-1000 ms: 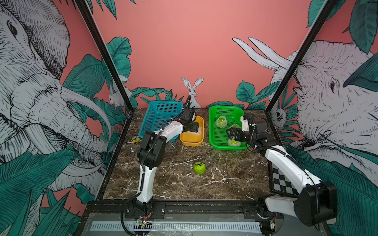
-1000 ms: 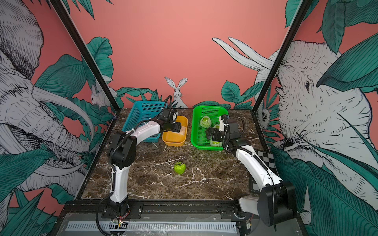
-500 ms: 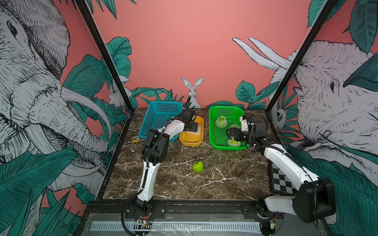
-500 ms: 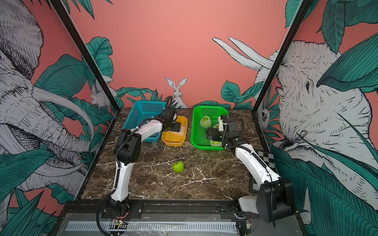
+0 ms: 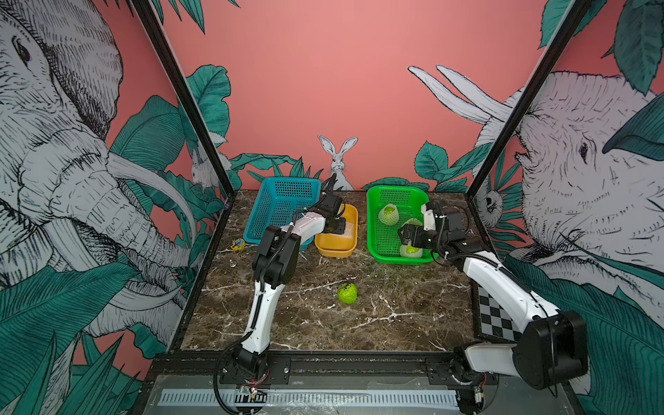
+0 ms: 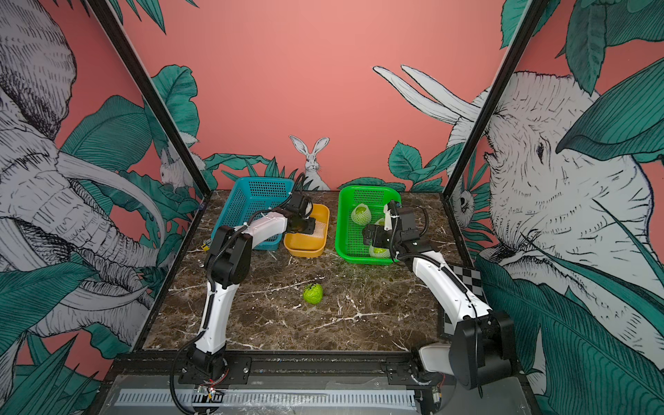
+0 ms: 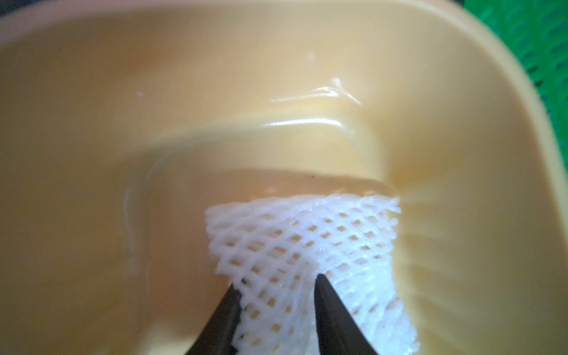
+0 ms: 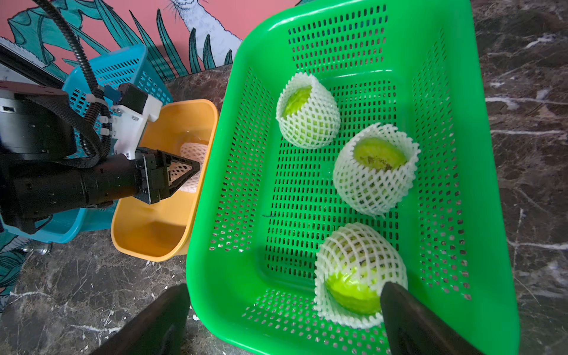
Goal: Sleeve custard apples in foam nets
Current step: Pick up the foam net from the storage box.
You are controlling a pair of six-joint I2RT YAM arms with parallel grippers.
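Brown marble table [image 5: 395,305], read as a clock face in the top views, back wall at 12. At 11 the blue basket [image 5: 284,201], at 12 the yellow tub [image 5: 336,248] just beside it, at 1 the green basket [image 5: 373,222]. One bare custard apple [image 5: 347,293] sits alone near table centre, a bit toward 6, well apart from both arms in both top views. Down inside the yellow tub the left gripper [image 7: 276,289] is pinched on a fold of white foam net [image 7: 307,239]; the net lies in a tub corner against the wall. Three sleeved custard apples [image 8: 307,113] lie in the green basket, each in its own net with green skin showing at the open end. Over the basket's 6 o'clock end hangs the right gripper [image 8: 284,287], jaws spread wide, gripping nothing; one finger inside just beside the nearest sleeved fruit, contact unclear, the other outside the rim over the table
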